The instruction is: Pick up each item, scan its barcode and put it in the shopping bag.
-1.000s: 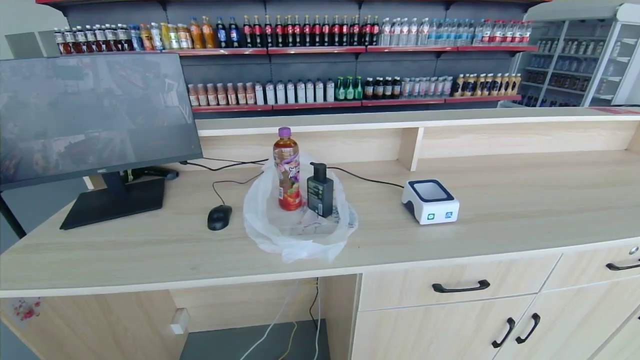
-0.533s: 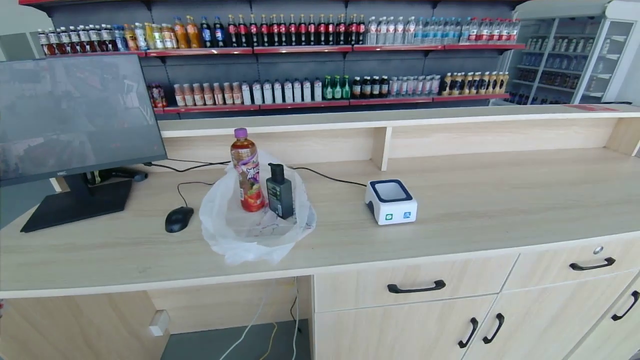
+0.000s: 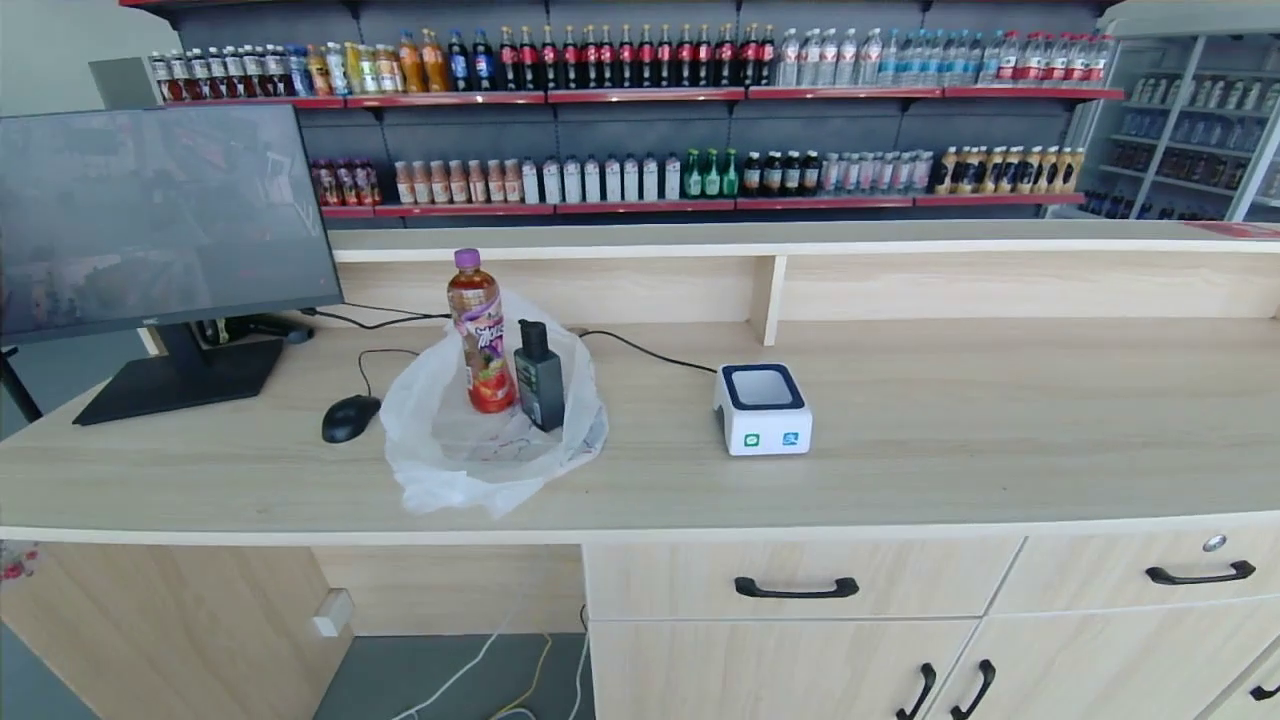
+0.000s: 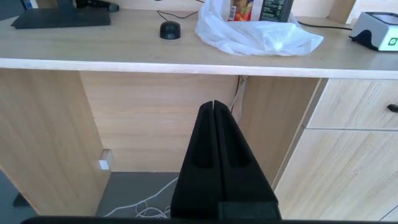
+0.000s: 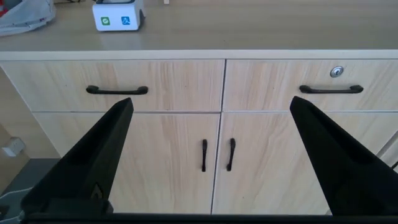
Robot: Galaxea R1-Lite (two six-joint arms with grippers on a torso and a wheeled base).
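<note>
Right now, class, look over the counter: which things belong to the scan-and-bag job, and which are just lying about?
Part of the job: juice bottle, dark pump bottle, shopping bag, barcode scanner.

Just lying about: monitor, mouse, cables, shelved drinks behind the counter.

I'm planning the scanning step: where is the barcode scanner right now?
In the head view the white barcode scanner sits on the wooden counter, to the right of the shopping bag and apart from it, near the counter's middle.
</note>
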